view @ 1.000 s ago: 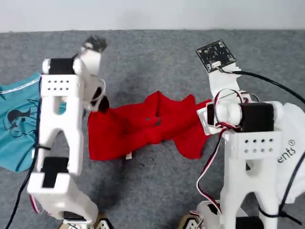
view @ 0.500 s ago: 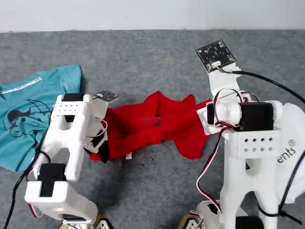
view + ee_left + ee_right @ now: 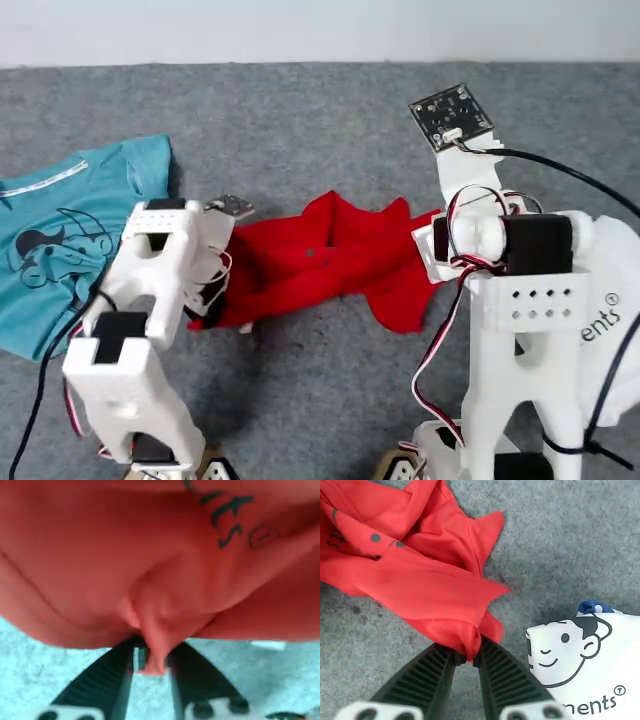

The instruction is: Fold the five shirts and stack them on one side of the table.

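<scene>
A crumpled red shirt (image 3: pixel 320 265) lies in the middle of the grey table, between the two arms. My left gripper (image 3: pixel 150 656) is shut on a fold of the red shirt (image 3: pixel 150 555) at its near left corner, where the arm (image 3: pixel 160 270) bends down over it. On the shirt's right edge my right gripper (image 3: pixel 468 656) is shut on a bunch of the red cloth (image 3: pixel 410 575). A teal shirt (image 3: pixel 60 240) with a dark print lies flat at the far left. A white printed shirt (image 3: pixel 612 300) lies at the far right, partly under the right arm.
The white shirt (image 3: pixel 580 675) lies close beside the right gripper. Bare grey table (image 3: pixel 300 120) stretches behind the red shirt and also in front of it, between the arm bases. A pale wall runs along the far edge.
The left arm swung down from beside the teal shirt to the red shirt's near left corner and closed on it. That corner has bunched inward. The right arm has kept still.
</scene>
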### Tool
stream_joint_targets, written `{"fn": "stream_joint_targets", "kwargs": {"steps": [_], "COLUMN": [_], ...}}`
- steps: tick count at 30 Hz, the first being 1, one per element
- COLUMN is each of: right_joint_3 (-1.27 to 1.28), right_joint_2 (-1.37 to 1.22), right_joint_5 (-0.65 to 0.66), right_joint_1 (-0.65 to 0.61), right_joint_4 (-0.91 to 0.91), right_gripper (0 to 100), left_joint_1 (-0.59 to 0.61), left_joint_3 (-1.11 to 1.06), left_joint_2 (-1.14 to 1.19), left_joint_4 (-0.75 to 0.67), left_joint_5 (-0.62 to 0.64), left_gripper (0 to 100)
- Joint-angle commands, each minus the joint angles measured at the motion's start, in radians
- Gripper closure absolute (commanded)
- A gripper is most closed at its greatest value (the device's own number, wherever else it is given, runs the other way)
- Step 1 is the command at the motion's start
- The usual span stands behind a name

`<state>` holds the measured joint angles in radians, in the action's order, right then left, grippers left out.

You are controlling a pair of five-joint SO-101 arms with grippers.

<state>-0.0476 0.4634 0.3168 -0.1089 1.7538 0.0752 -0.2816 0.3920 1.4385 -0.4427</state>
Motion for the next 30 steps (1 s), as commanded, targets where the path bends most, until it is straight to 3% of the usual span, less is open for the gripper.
{"fn": "stream_joint_targets", "kwargs": {"steps": [1,7,17,24,30], "right_joint_3": [-0.005,-0.005,-0.011,-0.011,-0.012], "right_joint_2": [-0.001,-0.001,0.001,0.130,0.236], "right_joint_5": [0.000,-0.002,-0.094,-0.153,-0.146], "right_joint_1": [0.004,0.002,0.002,0.010,0.035], "right_joint_4": [0.035,0.007,-0.366,-0.598,-0.618], "right_gripper": [98.8,98.8,98.8,98.8,98.8], "left_joint_1": [0.005,0.003,-0.055,-0.023,-0.003], "left_joint_3": [0.137,0.438,0.503,0.503,0.507], "left_joint_2": [0.006,-0.130,-0.445,-0.565,-0.574], "left_joint_4": [0.075,0.313,0.315,0.315,0.315], "left_joint_5": [-0.005,-0.005,-0.003,-0.005,-0.005], "left_gripper": [99,99,99,99,99]}}
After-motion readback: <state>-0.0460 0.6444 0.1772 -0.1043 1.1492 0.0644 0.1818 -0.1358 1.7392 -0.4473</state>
